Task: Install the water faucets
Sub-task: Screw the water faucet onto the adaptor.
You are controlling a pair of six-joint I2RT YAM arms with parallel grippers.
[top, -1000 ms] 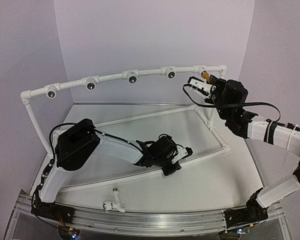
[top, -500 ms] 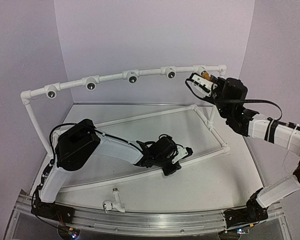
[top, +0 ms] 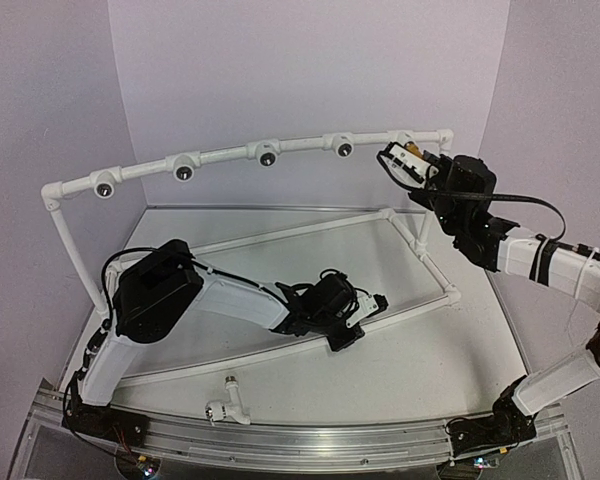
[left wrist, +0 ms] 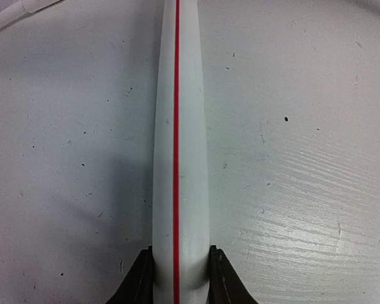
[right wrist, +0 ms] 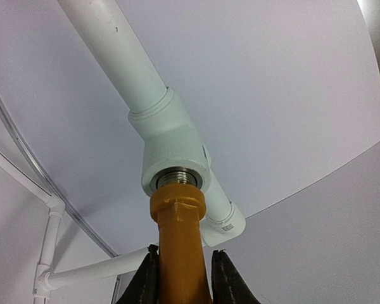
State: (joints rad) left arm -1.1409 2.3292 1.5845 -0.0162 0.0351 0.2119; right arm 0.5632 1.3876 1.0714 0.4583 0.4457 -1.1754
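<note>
We find the right gripper (right wrist: pixel 182 273) clamped tight on the yellow-orange plastic faucet (right wrist: pixel 177 244). Over the last second it has edged up toward the white pipe frame (top: pixel 220 155), and the faucet's end now meets the rightmost round threaded socket (right wrist: pixel 176 179). We judge seating begun, not finished. The left gripper (left wrist: pixel 180 278) is closed on the red-striped white base pipe (left wrist: pixel 177 126), steadying it. The small white plastic faucet (top: pixel 227 405) lies on the grey counter (top: pixel 430 370), uninstalled.

Left gripper (top: pixel 370 308) low, clamped; right gripper (top: pixel 405 158) raised high, clamped.
</note>
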